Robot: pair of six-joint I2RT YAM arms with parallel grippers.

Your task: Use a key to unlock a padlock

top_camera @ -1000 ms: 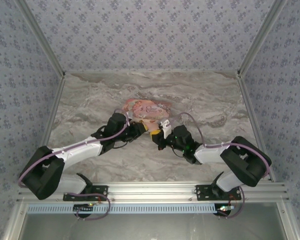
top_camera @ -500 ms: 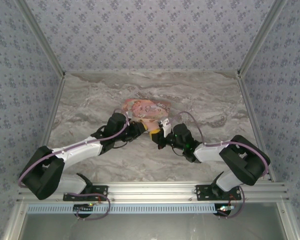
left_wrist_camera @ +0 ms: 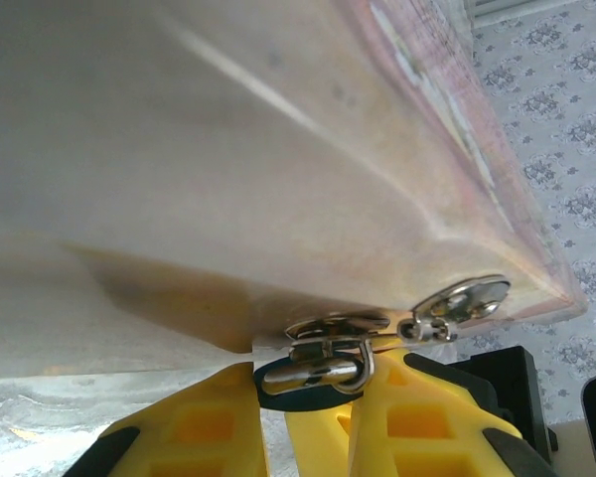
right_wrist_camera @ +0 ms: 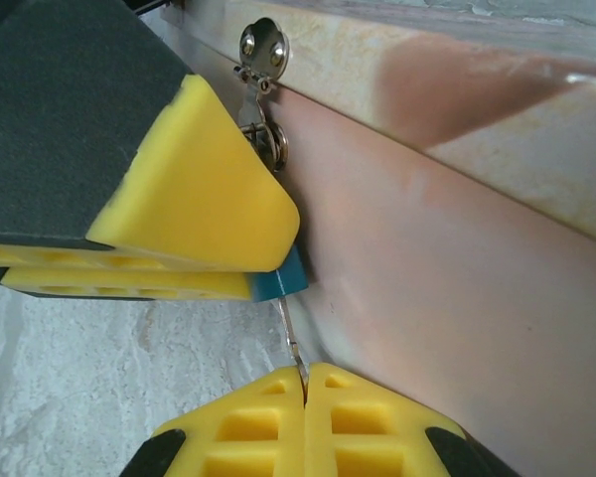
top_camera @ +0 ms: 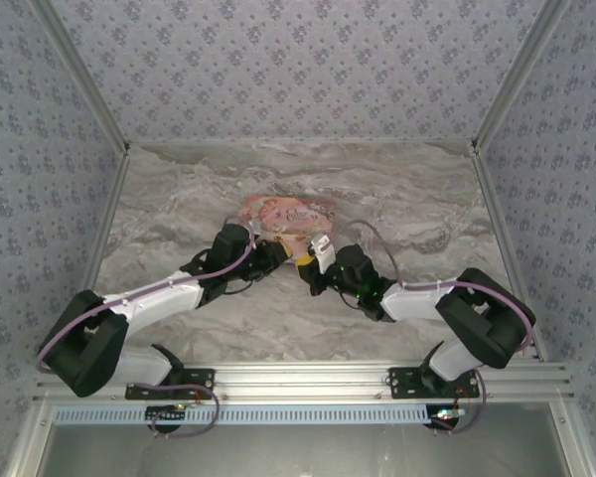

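Padlock [right_wrist_camera: 281, 282], teal-bodied, pinched between the yellow pads of the left claw [left_wrist_camera: 304, 390] and pressed against the side wall of the pink box [right_wrist_camera: 457, 298], just above the marbled counter [right_wrist_camera: 70, 397]. Silvery shackle [left_wrist_camera: 323, 364] at the far end, seemingly hooked through the metal clasp [right_wrist_camera: 262, 42] at the box's edge. Keyway end turned the other way, toward the right claw [right_wrist_camera: 305, 382].

Key [right_wrist_camera: 291, 336]: a thin silvery sliver clamped at its base in the shut tips of the right claw. Nearly upright in the right wrist view, leaning slightly left, reaching from those tips to the underside of the teal body. Touching the body or already entering it; too fine to tell which.

Padlock directly ahead of the right claw, along the claw's own pointing line. Long axis of the padlock, from shackle to keyway, roughly in line with the long axis of the key, both running alongside the box wall. Seen from above, the two claws tip to tip at the near edge of the box, left from the left side, right from the right.

By this reading, insertion in hand or just reached. Next, most likely: a short push along that shared line, then a twist about it, with the left claw bracing the body. Main risk: the thin key bending or slipping if the two lines drift apart.
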